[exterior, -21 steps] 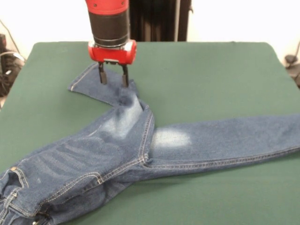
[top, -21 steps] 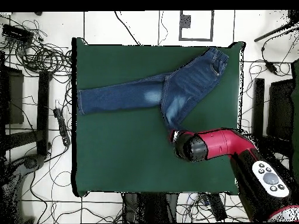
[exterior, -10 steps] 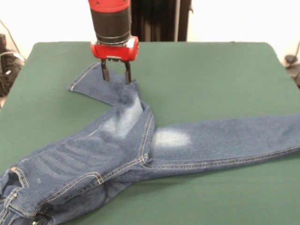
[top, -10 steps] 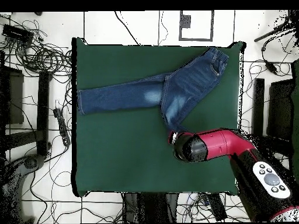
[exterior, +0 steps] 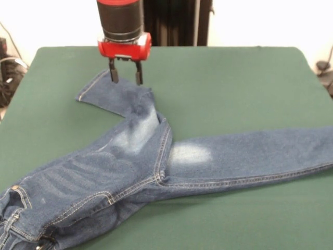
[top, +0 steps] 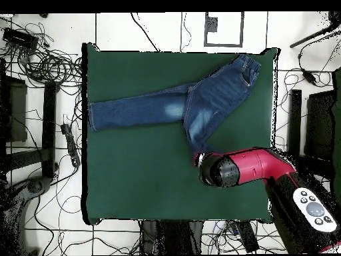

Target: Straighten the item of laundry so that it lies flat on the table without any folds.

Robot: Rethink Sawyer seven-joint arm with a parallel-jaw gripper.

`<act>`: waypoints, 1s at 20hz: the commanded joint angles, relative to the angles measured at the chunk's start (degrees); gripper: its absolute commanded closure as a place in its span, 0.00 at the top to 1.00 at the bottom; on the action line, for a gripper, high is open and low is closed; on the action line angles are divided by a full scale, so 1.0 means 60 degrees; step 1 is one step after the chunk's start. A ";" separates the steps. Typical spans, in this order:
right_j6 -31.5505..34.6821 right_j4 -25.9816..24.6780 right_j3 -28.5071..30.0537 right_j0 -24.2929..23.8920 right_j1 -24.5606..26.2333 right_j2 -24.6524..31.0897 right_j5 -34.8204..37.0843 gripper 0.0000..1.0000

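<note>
The item of laundry [exterior: 156,161] is a small pair of blue jeans on the green table [exterior: 234,88]. One leg stretches out to the right edge of the front view. The other leg is folded back toward the far left, its hem [exterior: 93,89] lying flat. The waistband with a brass button [exterior: 14,187] sits at the near left corner. My gripper [exterior: 125,78] hangs open just above the folded leg's end, holding nothing. In the overhead view the jeans [top: 193,103] lie in the upper part of the table [top: 133,180], and the red arm [top: 246,167] hides the gripper.
Cables and dark equipment [top: 40,100] lie on the floor around the table. A black stand [exterior: 177,23] rises behind the table's far edge.
The gripper has risen a little off the folded leg and stayed open. The jeans have not moved.
</note>
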 commanded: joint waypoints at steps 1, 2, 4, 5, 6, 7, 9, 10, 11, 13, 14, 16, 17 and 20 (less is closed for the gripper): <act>-0.4027 -0.0270 0.0665 0.0171 -0.0098 0.1169 0.1195 1.00; -0.4021 -0.0329 0.0640 0.0191 -0.0097 0.1150 0.1205 1.00; -0.3998 -0.0472 0.0587 0.0244 -0.0072 0.1104 0.1201 1.00; -0.3959 -0.0576 0.0536 0.0280 -0.0021 0.1061 0.1164 1.00; -0.3887 -0.0692 0.0494 0.0329 0.0033 0.1005 0.1105 1.00; -0.3857 -0.0807 0.0433 0.0369 0.0092 0.0947 0.1066 1.00; -0.3782 -0.1032 0.0329 0.0445 0.0218 0.0830 0.0952 1.00; -0.3752 -0.1135 0.0288 0.0471 0.0269 0.0781 0.0901 1.00; -0.3717 -0.1244 0.0266 0.0491 0.0304 0.0734 0.0878 1.00; -0.3671 -0.1471 0.0179 0.0536 0.0416 0.0647 0.0855 1.00; -0.3700 -0.1580 0.0142 0.0546 0.0448 0.0622 0.0876 1.00; -0.3776 -0.1750 0.0103 0.0513 0.0511 0.0606 0.0885 1.00; -0.3832 -0.1792 0.0118 0.0464 0.0496 0.0622 0.0900 1.00; -0.3996 -0.1931 0.0148 0.0326 0.0466 0.0658 0.0944 1.00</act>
